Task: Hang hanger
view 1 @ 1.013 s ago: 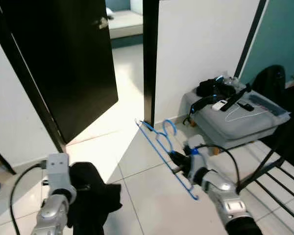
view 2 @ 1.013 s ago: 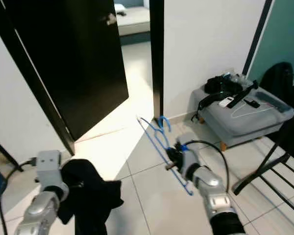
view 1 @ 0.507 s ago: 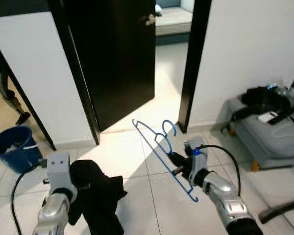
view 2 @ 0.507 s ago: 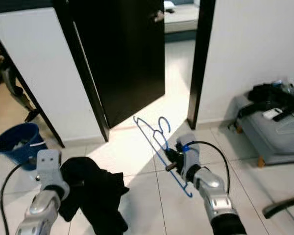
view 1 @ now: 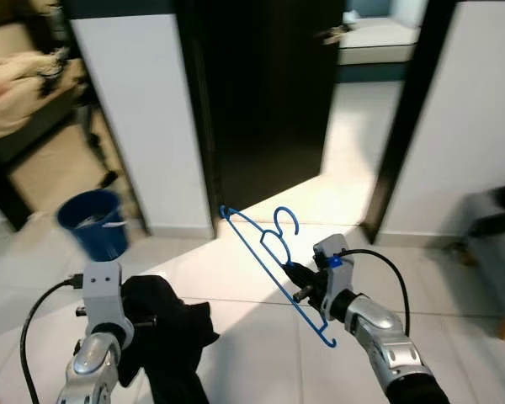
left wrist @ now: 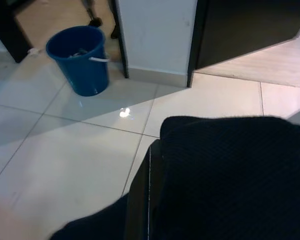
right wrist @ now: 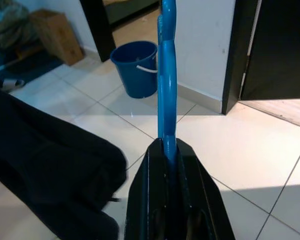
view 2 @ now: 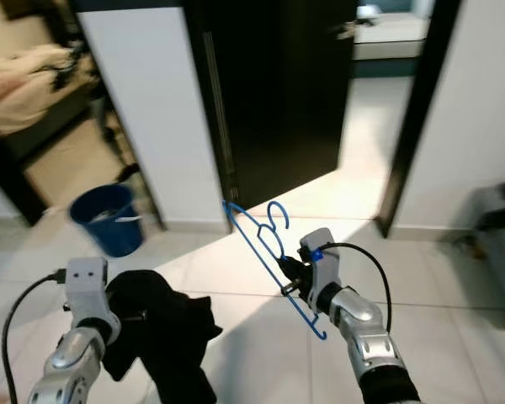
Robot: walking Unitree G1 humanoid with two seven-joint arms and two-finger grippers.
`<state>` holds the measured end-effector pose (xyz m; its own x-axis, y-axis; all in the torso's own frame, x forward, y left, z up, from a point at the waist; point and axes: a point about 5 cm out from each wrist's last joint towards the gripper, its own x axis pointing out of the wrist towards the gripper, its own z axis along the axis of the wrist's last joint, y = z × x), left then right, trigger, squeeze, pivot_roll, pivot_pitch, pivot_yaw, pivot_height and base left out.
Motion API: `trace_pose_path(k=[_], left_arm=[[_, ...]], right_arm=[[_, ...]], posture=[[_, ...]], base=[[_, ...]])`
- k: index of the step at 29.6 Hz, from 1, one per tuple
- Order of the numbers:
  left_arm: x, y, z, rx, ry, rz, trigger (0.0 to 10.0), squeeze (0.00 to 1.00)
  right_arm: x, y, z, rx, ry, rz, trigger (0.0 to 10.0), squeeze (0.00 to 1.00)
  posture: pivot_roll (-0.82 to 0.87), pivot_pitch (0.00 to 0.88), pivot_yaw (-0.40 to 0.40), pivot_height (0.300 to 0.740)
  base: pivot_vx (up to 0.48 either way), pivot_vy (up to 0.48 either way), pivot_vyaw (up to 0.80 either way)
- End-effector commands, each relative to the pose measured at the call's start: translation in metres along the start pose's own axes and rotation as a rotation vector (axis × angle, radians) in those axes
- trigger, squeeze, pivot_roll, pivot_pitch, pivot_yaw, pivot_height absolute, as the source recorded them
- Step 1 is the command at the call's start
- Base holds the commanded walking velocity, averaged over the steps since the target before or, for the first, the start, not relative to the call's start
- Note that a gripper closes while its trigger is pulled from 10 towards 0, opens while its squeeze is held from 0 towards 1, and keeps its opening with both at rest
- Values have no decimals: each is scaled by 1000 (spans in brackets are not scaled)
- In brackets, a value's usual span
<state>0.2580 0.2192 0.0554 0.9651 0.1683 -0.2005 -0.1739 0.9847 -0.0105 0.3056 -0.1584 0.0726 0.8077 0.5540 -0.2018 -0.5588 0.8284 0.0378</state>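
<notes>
Hanger [view 1: 273, 261], blue wire type, is held in the right gripper [view 1: 301, 284] with the fingers [right wrist: 170, 200] pinched tight on its upper sloping arm; hook is seen at 12 o'clock of the grip, long bar slanted from 10 to 5 o'clock across the head view centre. Black garment [view 1: 168, 337] is bunched at the left gripper [view 2: 130, 316], draped over it; left finger state cannot be told, cloth is covering them. Blue bucket [view 1: 97, 223] is set on the tiled floor [view 1: 244, 370] at 10 o'clock, beside the white wall [view 1: 143, 101]. Dark door [view 1: 269, 84] is seen ajar at 12 o'clock, lit floor behind it.
</notes>
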Motion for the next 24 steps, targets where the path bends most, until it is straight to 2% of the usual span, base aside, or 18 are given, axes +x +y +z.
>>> trace_pose_path(k=[1,24], left_arm=[[1,0,5,6,-30,4,10000,0],[1,-5,3,0,-22,1,10000,0]], right_arm=[[2,2,1,-1,-4,10,10000,0],[0,-2,0,-19,9,15,10000,0]], posture=[[-20,0,39,740],[-26,0,32,740]], base=[[0,0,756],[0,0,756]])
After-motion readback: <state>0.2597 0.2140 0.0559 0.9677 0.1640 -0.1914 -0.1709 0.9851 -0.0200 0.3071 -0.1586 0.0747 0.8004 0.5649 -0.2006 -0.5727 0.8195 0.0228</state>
